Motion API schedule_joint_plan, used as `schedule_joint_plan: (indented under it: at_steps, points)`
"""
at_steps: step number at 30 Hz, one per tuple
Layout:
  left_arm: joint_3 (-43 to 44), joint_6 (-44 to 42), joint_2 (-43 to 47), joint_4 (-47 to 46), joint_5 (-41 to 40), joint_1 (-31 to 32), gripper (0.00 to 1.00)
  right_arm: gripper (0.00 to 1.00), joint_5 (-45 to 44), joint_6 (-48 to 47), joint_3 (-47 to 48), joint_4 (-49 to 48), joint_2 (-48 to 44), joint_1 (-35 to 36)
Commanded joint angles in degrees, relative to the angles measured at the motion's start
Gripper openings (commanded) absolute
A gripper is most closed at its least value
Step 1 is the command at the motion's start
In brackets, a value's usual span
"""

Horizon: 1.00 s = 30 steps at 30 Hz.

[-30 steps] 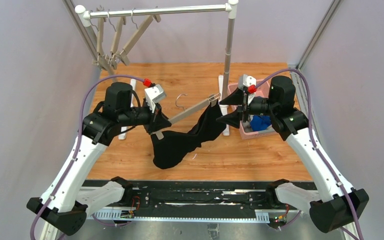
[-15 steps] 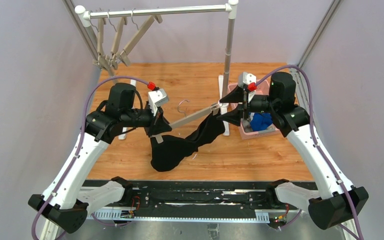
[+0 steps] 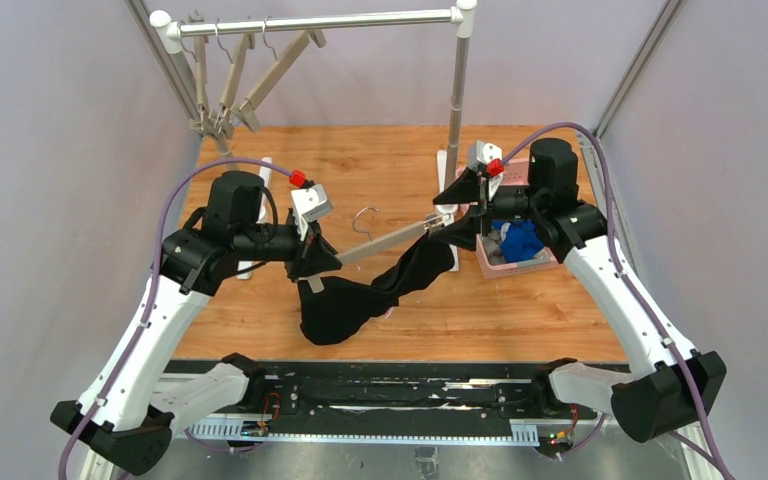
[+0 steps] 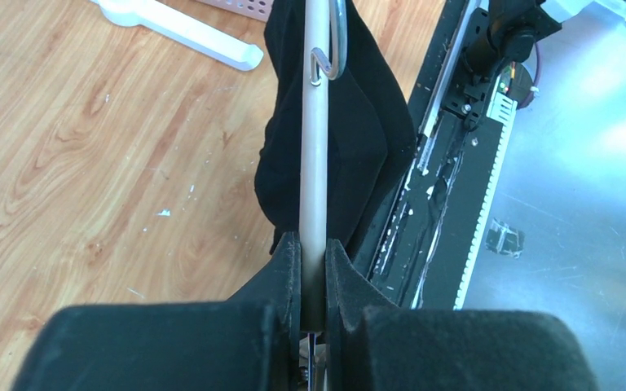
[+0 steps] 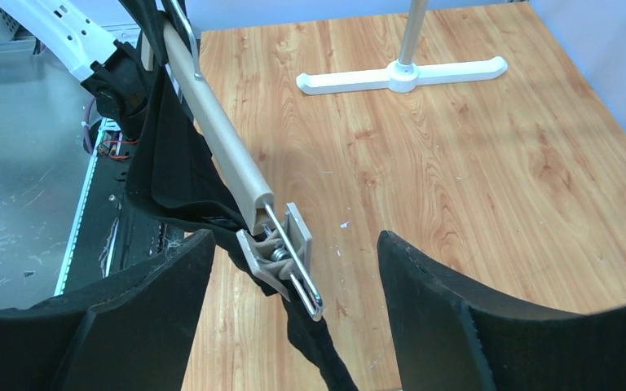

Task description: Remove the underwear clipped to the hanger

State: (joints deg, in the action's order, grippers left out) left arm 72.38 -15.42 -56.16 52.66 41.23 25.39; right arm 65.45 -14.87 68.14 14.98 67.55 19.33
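From above, the hanger point(image 3: 385, 238) is seen clamped at one end by the left gripper point(image 3: 310, 265), with the black briefs point(image 3: 355, 295) hung below. In the left wrist view, only a thin pinch is shown, so the hanger could be twisted loose. In the right wrist view, the right gripper point(image 5: 293, 238) is spread wide around the clip point(image 5: 281, 259). If the clip is missed, cloth may be squeezed instead.

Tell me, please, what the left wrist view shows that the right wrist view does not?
Only the left wrist view shows up close the left gripper shut on the hanger's bar. Only the right wrist view shows the spring clip at the bar's end, pinching the black underwear, with the open right gripper spread either side of it. Both show the bar, its wire hook, the hanging black underwear and the wooden table.
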Motion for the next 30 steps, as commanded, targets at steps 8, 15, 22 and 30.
schedule_joint_plan:
  at_steps: [8, 15, 22, 30]
  points:
    - [1.87, -0.29, 0.01, -1.07, 1.55, 0.32, 0.00, 0.57, 4.70, 3.96, 0.26, -4.62, 2.31, -0.70]
    - [3.03, -0.04, -1.34, -1.06, 1.45, 0.36, 0.00, 0.24, 7.05, 7.79, -0.19, -7.54, 5.02, -0.60]
    - [3.96, 0.84, -1.54, -2.43, 0.70, 0.35, 0.00, 0.01, 6.93, 7.85, -0.83, -7.42, 5.68, -0.55]
    - [3.99, 3.86, -2.07, -4.92, -2.37, 0.35, 0.00, 0.40, -1.29, 7.86, -1.51, -7.84, 2.19, -0.60]
